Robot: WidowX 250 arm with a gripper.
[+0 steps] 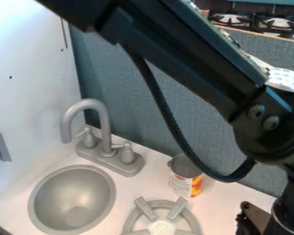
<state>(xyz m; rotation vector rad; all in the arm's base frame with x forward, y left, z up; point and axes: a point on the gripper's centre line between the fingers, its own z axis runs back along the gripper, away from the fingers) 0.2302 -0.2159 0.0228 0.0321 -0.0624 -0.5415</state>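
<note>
One can stands upright on the white desk, behind the burner and to the right of the faucet, and that's our centre of play. No grip on it: the gripper hangs at the lower right, near the can but apart from it, cut by the edge of the view. And the jaws? Can't call it, folks; whether they stand wide, narrow or round something, the view doesn't tell.

So where are we? Early, I'd judge: as far as anything shows, the can stands by itself, with no grasp made and no lift under way. Any handling of it would be all left to do, from closing on it to letting it go; nothing here reads as finished.

Moving outward, the arm slants from the upper left down to the right, its black cable looping down and crossing in front of the can's upper edge; contact there, I can't tell. Just in front, the burner with its raised bars. To the left, the faucet with a handle on either side, and the round grey sink set into the desk below it. Blue-grey panel behind, white wall at the left.
</note>
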